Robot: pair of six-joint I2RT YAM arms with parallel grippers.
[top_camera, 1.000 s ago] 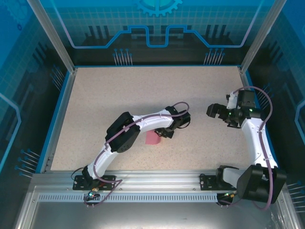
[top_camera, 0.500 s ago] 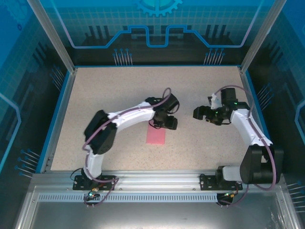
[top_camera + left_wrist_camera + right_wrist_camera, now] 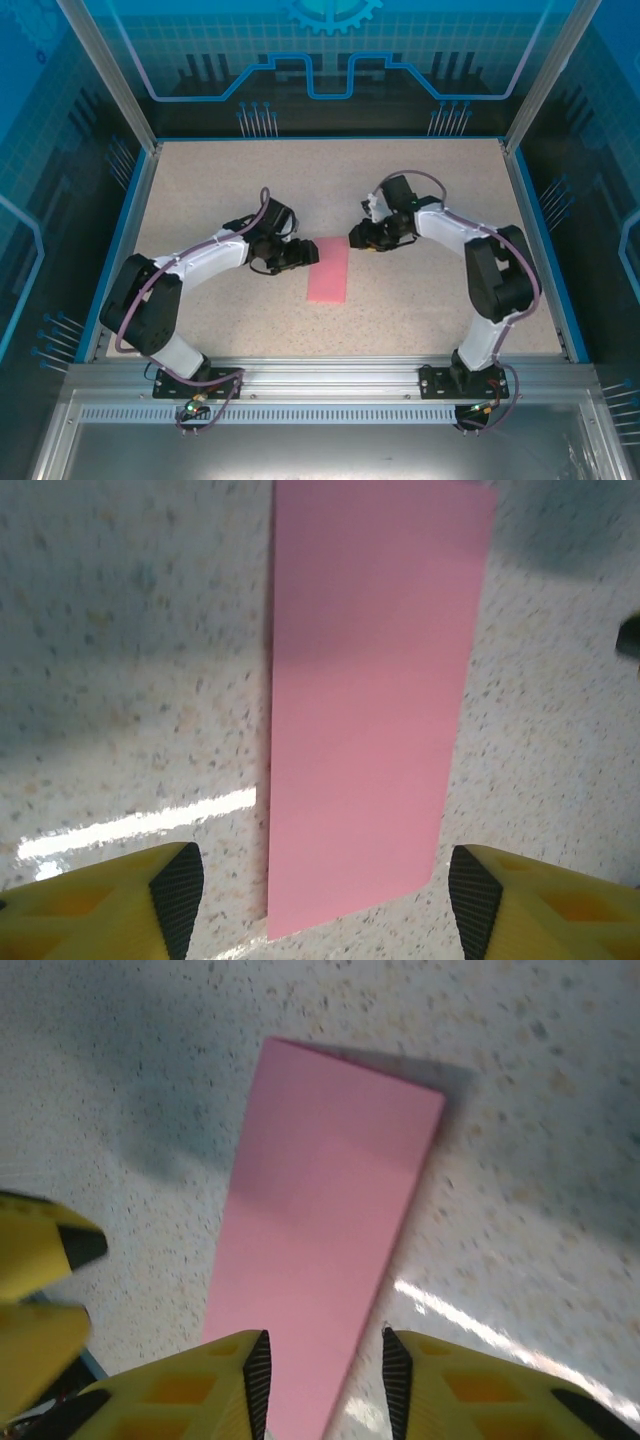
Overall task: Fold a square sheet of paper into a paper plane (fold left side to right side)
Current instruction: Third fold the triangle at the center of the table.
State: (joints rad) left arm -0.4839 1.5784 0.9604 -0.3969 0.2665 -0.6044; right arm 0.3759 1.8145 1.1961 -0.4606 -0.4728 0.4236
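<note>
Table (image 3: 420,190): speckled beige top, flat, matte, with a bright glare streak in the left wrist view towards 8 o'clock. Thin blue rim (image 3: 120,250) runs along the 9, 12 and 3 o'clock edges. Slotted aluminium rail (image 3: 330,375) spans the 6 o'clock edge, with a plain grey metal shelf (image 3: 330,450) below it. Two aluminium uprights: one (image 3: 105,70) leaning out at 10 o'clock, the other (image 3: 555,70) at 2 o'clock. Back wall (image 3: 330,90) at 12 o'clock is dark with blue circuit-style line art, and a gear graphic (image 3: 330,12) at top centre. Side panels carry the same blue print.
</note>
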